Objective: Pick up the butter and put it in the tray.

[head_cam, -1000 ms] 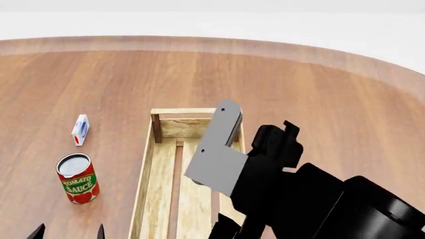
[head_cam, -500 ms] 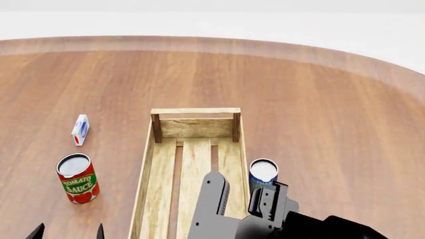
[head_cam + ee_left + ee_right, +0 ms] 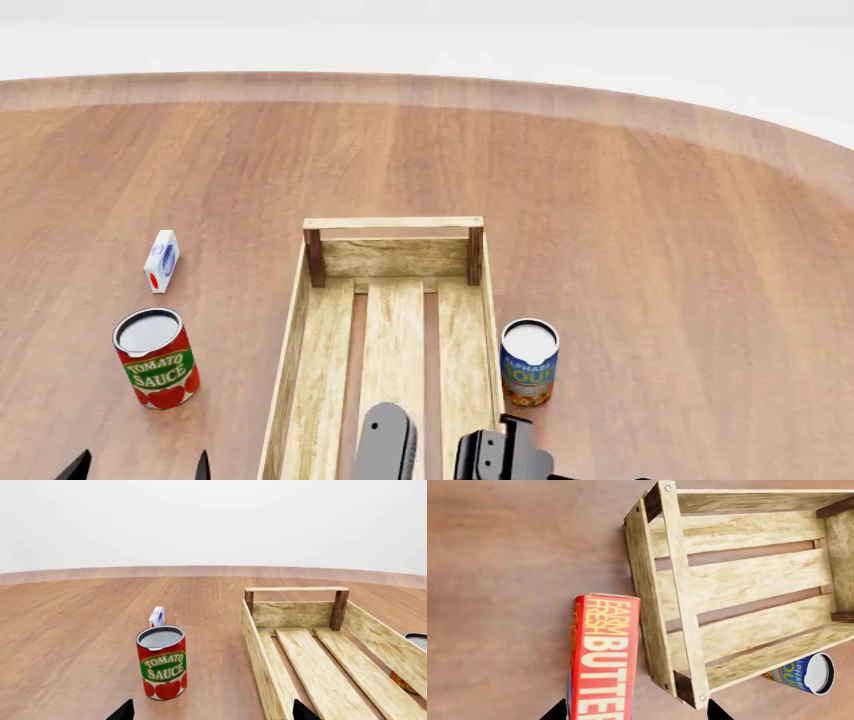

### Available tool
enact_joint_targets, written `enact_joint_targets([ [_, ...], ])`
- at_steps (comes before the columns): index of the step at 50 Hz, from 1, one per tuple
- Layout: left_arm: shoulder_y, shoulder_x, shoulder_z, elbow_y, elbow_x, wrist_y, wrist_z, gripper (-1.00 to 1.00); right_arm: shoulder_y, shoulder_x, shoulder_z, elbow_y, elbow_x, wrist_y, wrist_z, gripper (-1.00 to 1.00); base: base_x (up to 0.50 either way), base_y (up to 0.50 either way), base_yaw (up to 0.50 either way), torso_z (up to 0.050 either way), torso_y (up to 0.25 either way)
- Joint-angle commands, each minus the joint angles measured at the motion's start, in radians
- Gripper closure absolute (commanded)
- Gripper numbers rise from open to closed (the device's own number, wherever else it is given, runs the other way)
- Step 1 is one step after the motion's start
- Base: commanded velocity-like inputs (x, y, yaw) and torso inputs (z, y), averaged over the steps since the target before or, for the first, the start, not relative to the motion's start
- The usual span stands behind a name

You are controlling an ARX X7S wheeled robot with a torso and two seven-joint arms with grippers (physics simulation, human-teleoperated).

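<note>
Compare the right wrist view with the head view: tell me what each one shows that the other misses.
Only the right wrist view shows the butter, lying on the table outside the tray, beside one of its end walls.

Only the head view shows the tomato sauce can and the small white carton, both left of the tray.

Both show the empty slatted tray, the blue-labelled can standing outside one long side, and the wooden table.
</note>
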Motion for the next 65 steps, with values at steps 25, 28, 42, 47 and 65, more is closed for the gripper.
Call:
enact_joint_targets([
  [25,0.004,-0.016,0.016,0.021,-0.009,-0.005,-0.018,-1.0,-0.099,-0.007,-0.154,0.182,-0.115,-0.205,-0.011,-1.0,0.0,0.0,0.0,0.0,0.0],
  [28,0.003,-0.016,0.017,0.02,-0.01,-0.004,-0.019,-1.0,-0.105,-0.007,-0.161,0.18,-0.117,-0.209,-0.01,-1.0,0.0,0.0,0.0,0.0,0.0],
  [42,0.007,-0.021,0.023,0.018,-0.015,0.001,-0.021,-1.0,-0.116,-0.017,-0.176,0.243,-0.136,-0.252,-0.019,-1.0,0.0,0.0,0.0,0.0,0.0],
  [47,0.006,-0.023,0.023,0.012,-0.017,0.005,-0.023,-1.0,-0.122,-0.017,-0.182,0.27,-0.142,-0.274,-0.025,-1.0,0.0,0.0,0.0,0.0,0.0],
  [65,0.005,-0.024,0.038,0.004,-0.018,0.008,-0.027,-1.0,-0.145,-0.022,-0.194,0.322,-0.155,-0.318,-0.031,-1.0,0.0,0.0,0.0,0.0,0.0],
])
